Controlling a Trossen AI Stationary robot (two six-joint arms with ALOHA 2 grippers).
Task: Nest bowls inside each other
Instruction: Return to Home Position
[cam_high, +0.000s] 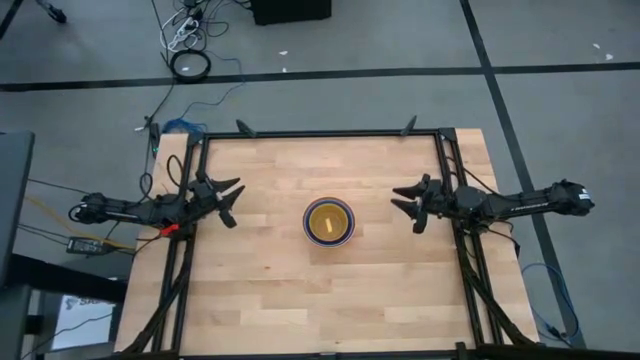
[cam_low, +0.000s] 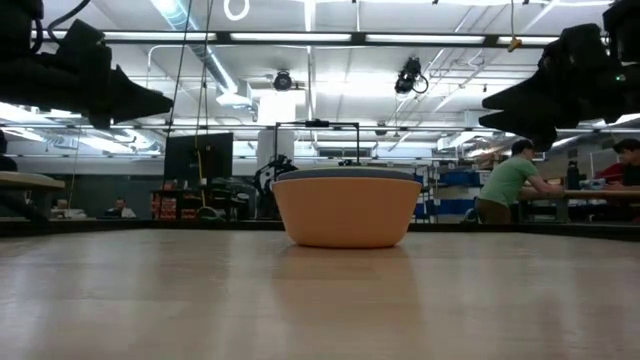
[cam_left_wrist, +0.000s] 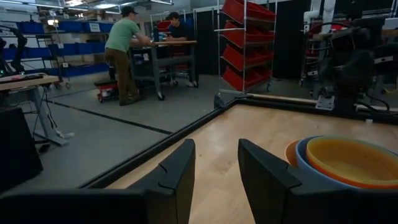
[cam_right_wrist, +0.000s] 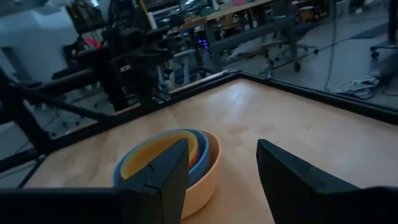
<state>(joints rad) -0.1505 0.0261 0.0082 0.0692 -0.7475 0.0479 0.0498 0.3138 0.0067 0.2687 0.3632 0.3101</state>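
The bowls stand nested in one stack at the table's middle, resting on the base of the outer orange bowl. Inside it show a blue rim and a yellow-orange bowl innermost; the blue rim shows in the right wrist view too. My left gripper is open at the table's left edge, held above the table and pointing level at the stack. My right gripper is open at the right edge, likewise raised and facing the stack. Neither holds anything.
A black frame runs around the wooden table top. Bare wood lies on all sides of the stack. Cables lie on the floor past the far edge. People stand at benches in the room behind.
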